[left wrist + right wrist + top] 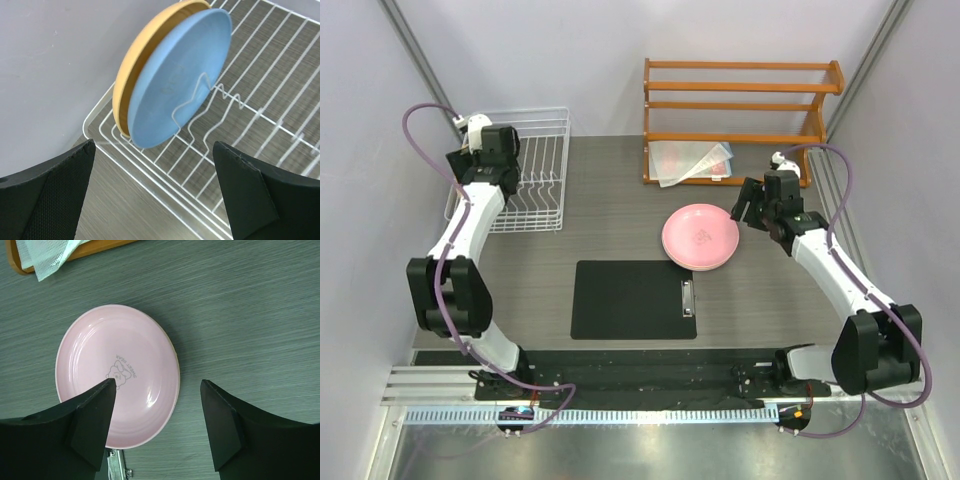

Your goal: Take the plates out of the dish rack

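Note:
The white wire dish rack (542, 170) stands at the back left. In the left wrist view a light blue plate (180, 80) and an orange-yellow plate (131, 70) behind it stand upright in the rack (260, 100), at its end by the wall. My left gripper (486, 150) hangs over that end, open and empty (155, 195), a little short of the plates. A pink plate (700, 237) lies flat on the table; a second rim shows under its near edge. My right gripper (750, 205) is open and empty (159, 385) above the pink plate's (117, 375) right edge.
A black clipboard (633, 298) lies in front of the pink plate; its metal clip (115, 465) sits just beside the plate. An orange wooden three-tier shelf (740, 110) stands at the back right with a clear mesh sheet (692, 160) on its lowest tier. Walls close both sides.

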Robot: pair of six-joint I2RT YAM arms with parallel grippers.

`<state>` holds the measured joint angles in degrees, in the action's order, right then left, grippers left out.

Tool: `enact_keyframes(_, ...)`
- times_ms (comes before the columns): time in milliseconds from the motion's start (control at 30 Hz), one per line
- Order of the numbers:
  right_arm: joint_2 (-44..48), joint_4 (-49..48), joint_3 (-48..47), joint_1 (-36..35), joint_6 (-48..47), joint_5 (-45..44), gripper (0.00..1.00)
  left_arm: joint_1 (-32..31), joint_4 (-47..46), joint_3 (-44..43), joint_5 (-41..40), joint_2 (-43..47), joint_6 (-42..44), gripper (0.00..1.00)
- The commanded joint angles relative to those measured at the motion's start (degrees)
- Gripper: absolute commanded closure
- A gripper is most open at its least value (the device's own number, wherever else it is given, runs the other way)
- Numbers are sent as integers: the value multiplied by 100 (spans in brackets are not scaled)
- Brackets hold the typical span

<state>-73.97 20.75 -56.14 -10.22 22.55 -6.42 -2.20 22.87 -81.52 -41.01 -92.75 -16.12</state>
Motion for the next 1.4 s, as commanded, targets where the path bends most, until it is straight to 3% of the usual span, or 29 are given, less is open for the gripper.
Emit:
enact_keyframes(0,-240,-36,-239,-6,-92,-88,26,202,-423,-382,-100,-269,170,0)
enact_keyframes(267,-644,-282,-161,2,13,61,27,492,-687,-646,128,-876,443,3)
enact_keyframes(667,-908,-634,6,-7,92,307,29,536,-977,-532,586,-630,302,8)
enact_keyframes(867,-943,-704,-2,-7,75,369,29,554,-793,-936,559,-1008,338,9)
enact_keyframes(1367,-1189,-775,-73,-7,66,457,30,791,-1021,-1015,823,-1474,232,13)
